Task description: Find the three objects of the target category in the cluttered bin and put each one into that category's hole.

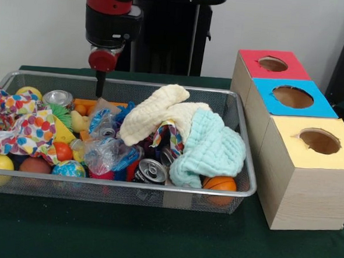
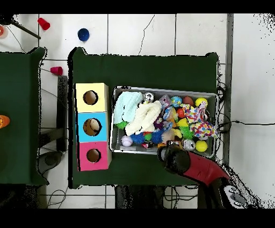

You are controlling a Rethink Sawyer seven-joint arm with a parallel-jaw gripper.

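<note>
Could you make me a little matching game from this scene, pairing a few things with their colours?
Things:
1. nearest box
2. middle box
3. farthest box
4. cloth beside the orange ball

Colours:
a. red top
b. pale mint green
c. yellow top
d. blue top

Pairs: 1-c, 2-d, 3-a, 4-b

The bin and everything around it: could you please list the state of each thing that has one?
Wire bin: full, cluttered.
Claw: hanging over the bin's far edge, holding nothing visible; open or shut unclear.
Yellow cloth: crumpled on top of the pile.
Mint cloth: draped over the clutter.
Soda can: standing upright.
Red box, blue box, yellow box: holes open, unblocked.
</note>
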